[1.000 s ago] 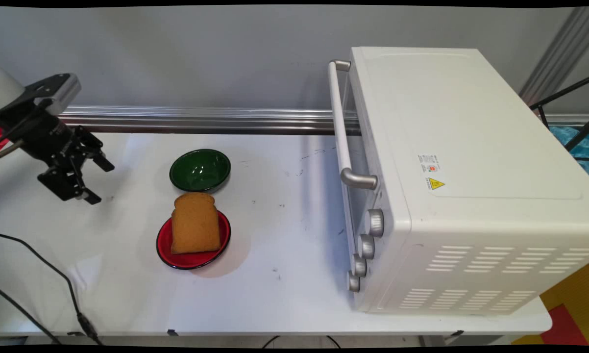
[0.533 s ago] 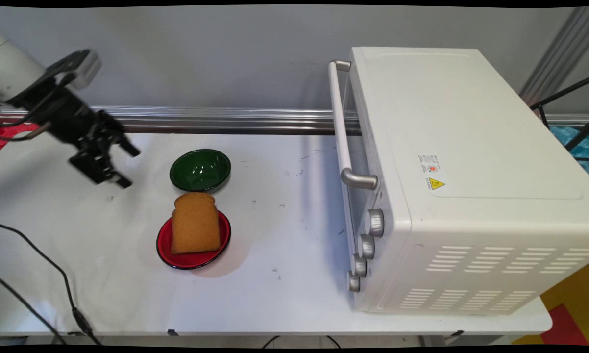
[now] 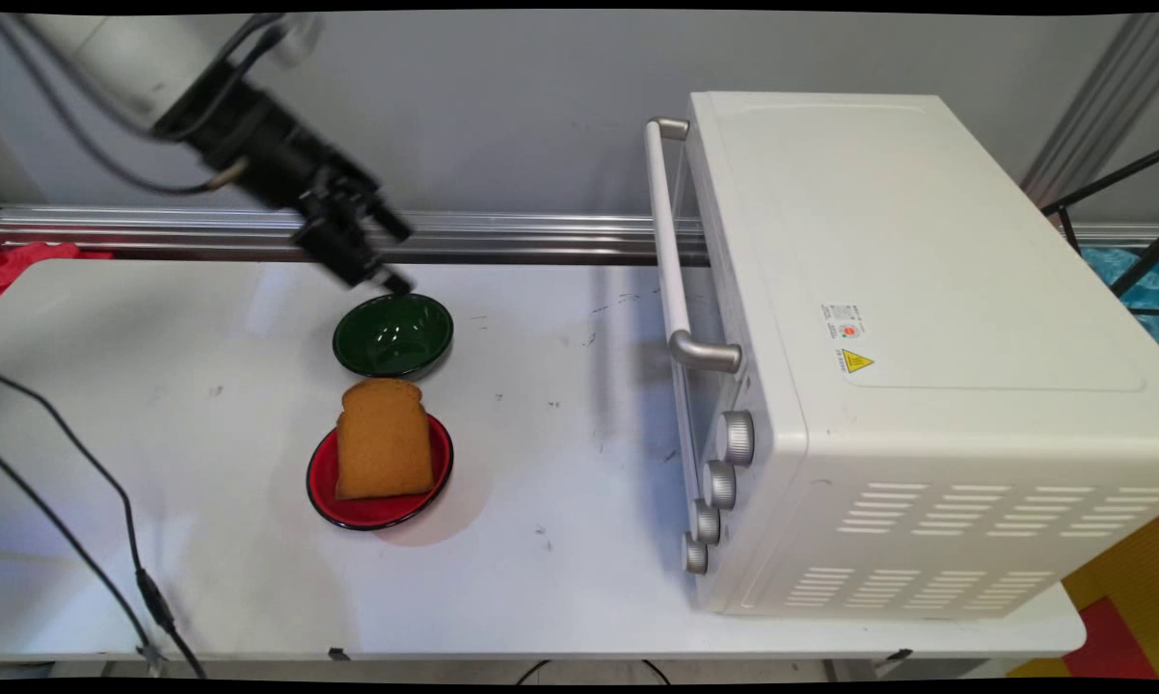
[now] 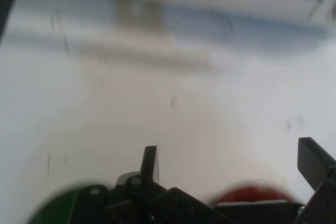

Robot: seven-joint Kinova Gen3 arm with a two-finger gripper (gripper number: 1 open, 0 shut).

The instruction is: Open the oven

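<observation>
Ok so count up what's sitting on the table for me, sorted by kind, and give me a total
Bowls: 1, the green bowl
Plates: 1, the red plate
Bread: 1, the slice of bread lying on the red plate
Ovens: 1, the white toaster oven
Total: 4

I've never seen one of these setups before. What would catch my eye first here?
Probably the big white toaster oven filling the table's right side, its door and knobs facing left. Next, the slice of brown bread on a red plate left of centre, a green bowl just behind it, and the black gripper, fingers apart, above the bowl's far rim.
</observation>
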